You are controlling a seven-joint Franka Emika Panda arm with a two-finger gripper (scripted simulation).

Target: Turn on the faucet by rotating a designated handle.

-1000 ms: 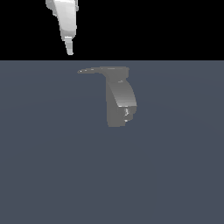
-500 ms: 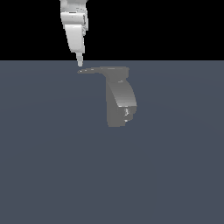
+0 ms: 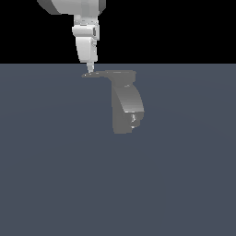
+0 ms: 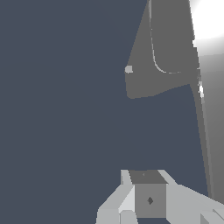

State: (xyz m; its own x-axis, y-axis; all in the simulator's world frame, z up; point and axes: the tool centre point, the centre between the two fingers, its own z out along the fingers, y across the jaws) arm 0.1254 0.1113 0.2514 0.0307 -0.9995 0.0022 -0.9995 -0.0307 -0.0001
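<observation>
The exterior view faces the faucet (image 3: 125,103) side-on; the wrist view looks down closely onto it.

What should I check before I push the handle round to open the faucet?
1. Gripper down at the handle near its outer tip: ok.
2. Contact with the handle: cannot tell; they overlap in the exterior view only.
3. Jaws open or shut: cannot tell.
4. Faucet upright, handle sticking out to the exterior view's left: ok.
5. Floor around the handle free for the swing: ok.
6. Handle already rotated: no.
</observation>
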